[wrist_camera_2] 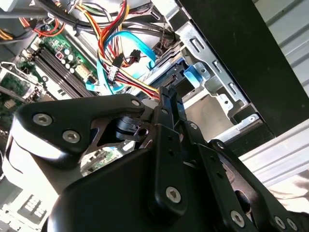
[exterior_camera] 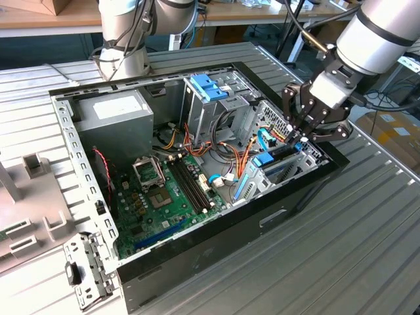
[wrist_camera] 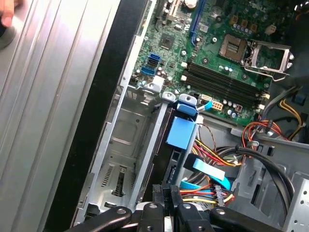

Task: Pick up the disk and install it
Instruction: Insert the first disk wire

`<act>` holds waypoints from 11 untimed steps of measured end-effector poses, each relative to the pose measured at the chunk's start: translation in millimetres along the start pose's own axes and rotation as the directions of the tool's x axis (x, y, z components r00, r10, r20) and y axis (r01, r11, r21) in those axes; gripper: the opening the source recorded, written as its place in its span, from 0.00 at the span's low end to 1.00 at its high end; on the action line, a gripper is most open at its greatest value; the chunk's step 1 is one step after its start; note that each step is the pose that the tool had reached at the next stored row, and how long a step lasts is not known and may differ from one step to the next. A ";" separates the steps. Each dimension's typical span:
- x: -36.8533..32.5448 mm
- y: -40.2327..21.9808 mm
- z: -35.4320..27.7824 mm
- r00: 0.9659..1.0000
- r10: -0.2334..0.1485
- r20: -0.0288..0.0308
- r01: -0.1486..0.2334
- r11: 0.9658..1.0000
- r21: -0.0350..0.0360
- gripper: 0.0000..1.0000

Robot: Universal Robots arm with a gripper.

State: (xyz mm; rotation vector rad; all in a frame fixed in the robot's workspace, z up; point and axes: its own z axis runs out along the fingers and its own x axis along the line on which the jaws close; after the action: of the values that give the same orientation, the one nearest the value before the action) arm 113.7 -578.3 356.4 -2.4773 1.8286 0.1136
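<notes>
The disk [exterior_camera: 272,164] stands on edge in the drive bay at the front corner of the open computer case [exterior_camera: 197,249], on the exterior view's right. Its blue carrier rail and tab face the cables. My gripper [exterior_camera: 298,139] reaches down from above that bay, and its dark fingers are shut on the end of the red and yellow cables, beside the disk. In the first wrist view the disk [wrist_camera: 179,133] runs away from the gripper [wrist_camera: 165,193] as a thin dark slab with a blue tab, next to a silver bay wall. In the second wrist view the gripper [wrist_camera_2: 166,94] points at the blue rail [wrist_camera_2: 186,72].
A grey power supply [exterior_camera: 115,115] sits in the case's far corner, with the green motherboard [exterior_camera: 164,190] below it. Orange, yellow and blue cables [exterior_camera: 239,154] crowd the space beside the bay. A blue bracket [exterior_camera: 209,87] tops the upper cage. A second arm's base [exterior_camera: 121,52] stands behind the case.
</notes>
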 end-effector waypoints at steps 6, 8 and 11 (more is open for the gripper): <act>0.1 -0.1 1.5 0.997 0.076 0.000 -0.076 0.997 0.007 0.17; 0.2 -0.1 2.0 0.994 0.110 0.000 -0.110 0.994 0.011 0.17; 0.2 -0.1 2.6 0.989 0.146 0.000 -0.146 0.989 0.014 0.17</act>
State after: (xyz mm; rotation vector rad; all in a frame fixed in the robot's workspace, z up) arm 113.8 -578.3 353.8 -2.3326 2.0021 0.1064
